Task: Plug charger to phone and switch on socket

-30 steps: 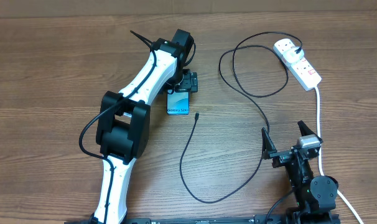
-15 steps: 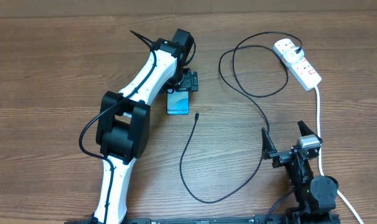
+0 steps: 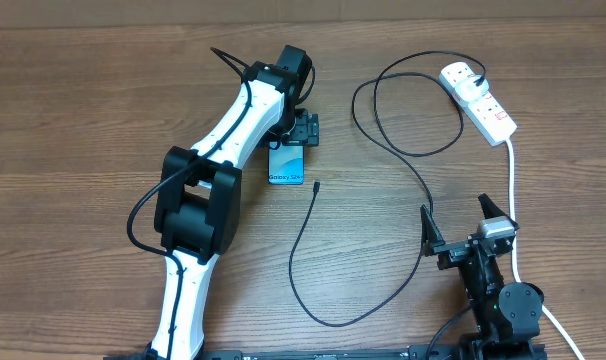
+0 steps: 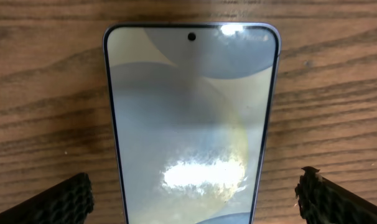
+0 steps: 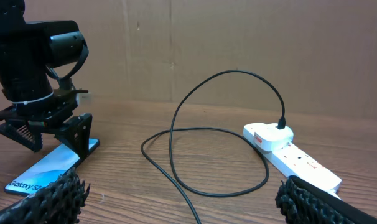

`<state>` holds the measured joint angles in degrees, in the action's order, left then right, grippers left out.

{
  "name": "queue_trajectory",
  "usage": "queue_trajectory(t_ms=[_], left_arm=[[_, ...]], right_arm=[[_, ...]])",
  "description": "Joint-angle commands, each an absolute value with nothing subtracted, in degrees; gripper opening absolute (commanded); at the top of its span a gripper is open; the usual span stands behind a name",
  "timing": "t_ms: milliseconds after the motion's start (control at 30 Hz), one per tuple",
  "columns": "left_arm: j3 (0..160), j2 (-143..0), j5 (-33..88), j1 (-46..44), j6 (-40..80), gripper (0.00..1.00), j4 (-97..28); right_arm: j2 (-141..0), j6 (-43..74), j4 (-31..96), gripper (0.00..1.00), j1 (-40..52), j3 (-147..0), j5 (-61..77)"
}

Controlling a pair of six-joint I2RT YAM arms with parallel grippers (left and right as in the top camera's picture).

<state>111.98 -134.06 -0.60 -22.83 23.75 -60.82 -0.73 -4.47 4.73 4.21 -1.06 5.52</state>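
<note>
The phone (image 3: 286,168) lies flat on the wooden table, blue screen up, with "Galaxy" text at its near end. My left gripper (image 3: 297,131) hangs open over its far end. In the left wrist view the phone (image 4: 191,112) fills the middle and both fingers (image 4: 61,199) stand clear of its long edges. The charger (image 3: 303,250) runs in loops from its free connector tip (image 3: 314,185), just right of the phone, to its plug (image 3: 473,76) in the socket (image 3: 486,105). My right gripper (image 3: 458,222) is open and empty near the front right, facing the cable (image 5: 219,124) and the socket (image 5: 297,158).
The socket's thick white cord (image 3: 513,215) runs down the right side past my right arm to the table's front edge. A brown cardboard wall (image 5: 238,43) closes off the far side of the table.
</note>
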Motion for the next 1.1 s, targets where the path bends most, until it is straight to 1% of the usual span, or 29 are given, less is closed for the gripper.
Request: queue_trajectory(t_ms=[0, 467, 733, 1067], left_arm=[[111.7, -134.7, 0.1, -22.9, 22.7, 1.0, -61.3], [111.2, -134.7, 0.0, -22.9, 22.7, 1.0, -61.6], [108.0, -134.7, 0.1, -22.9, 22.7, 0.99, -59.4], [107.8, -134.7, 0.0, -22.9, 22.7, 1.0, -58.6]], right_arm=[[-0.2, -4.1, 4.5, 1.0, 4.4, -0.5, 5.0], [-0.2, -4.1, 4.5, 1.0, 4.4, -0.5, 5.0], [-0.2, -4.1, 4.5, 1.0, 4.4, -0.5, 5.0], [-0.2, -4.1, 4.4, 1.0, 4.4, -0.5, 5.0]])
